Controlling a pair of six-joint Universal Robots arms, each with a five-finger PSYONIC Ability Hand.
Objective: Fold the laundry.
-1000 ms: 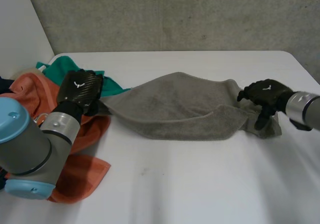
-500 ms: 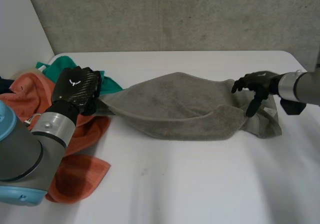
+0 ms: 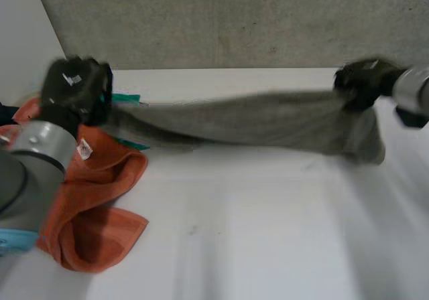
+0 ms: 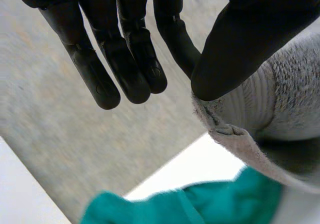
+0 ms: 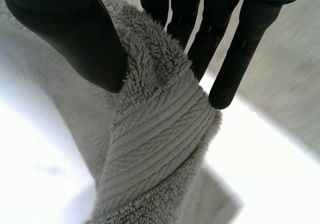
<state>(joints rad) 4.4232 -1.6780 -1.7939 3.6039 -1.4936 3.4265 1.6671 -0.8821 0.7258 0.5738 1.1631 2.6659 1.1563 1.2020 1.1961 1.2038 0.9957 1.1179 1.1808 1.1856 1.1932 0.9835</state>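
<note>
Grey towel (image 3: 268, 122) is held stretched above the far part of the white table (image 3: 268, 240), its left end pinched under the thumb of the left hand (image 3: 74, 89), its right end clamped between thumb and fingers of the right hand (image 3: 365, 82). No fold is judged made yet. An orange cloth (image 3: 94, 199) and a green cloth (image 4: 200, 204) are heaped at the left, where laying flat could be obstructed.
</note>
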